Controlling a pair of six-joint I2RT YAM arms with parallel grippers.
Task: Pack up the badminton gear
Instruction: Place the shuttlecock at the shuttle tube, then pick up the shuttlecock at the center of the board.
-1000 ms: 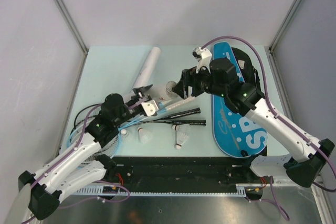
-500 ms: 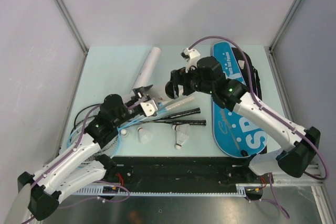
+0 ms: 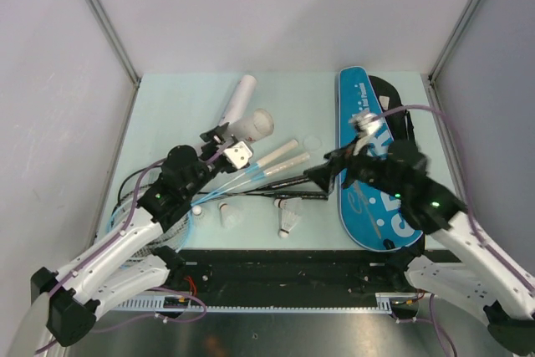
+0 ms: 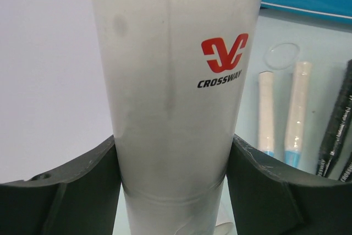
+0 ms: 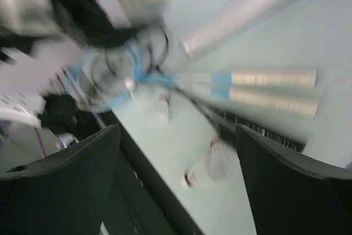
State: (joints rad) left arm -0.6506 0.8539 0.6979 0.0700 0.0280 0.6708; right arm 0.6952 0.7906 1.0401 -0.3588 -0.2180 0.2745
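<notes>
Top external view, nearest first: a left shuttlecock (image 3: 230, 216) and a right shuttlecock (image 3: 288, 221) lie apart on the table (image 3: 167, 106), just beyond the arm bases. Just past the right one, the right gripper (image 3: 322, 175) hovers over the black racket handles (image 3: 292, 180), beside the bag's left edge. Its fingers (image 5: 82, 169) are spread wide with nothing between them. The right wrist view is blurred, and the table, the shuttlecocks and the rackets show through the gap.

The rackets' heads lie at the left under the left arm. Their handles point right and slightly away, the white racket handles (image 3: 280, 150) just beyond the black pair.

The left gripper (image 3: 232, 141) is clamped on the held tube (image 3: 257, 123). In the left wrist view both fingers (image 4: 71, 191) press against its sides, low on its length. The tube's long axis runs out past the fingertips, rising off the table toward the far right, its open mouth facing up.

Behind it a second tube (image 3: 240, 99) lies flat, angled far-right to near-left. The bag (image 3: 355, 106) lies on the right, lengthwise near to far.
</notes>
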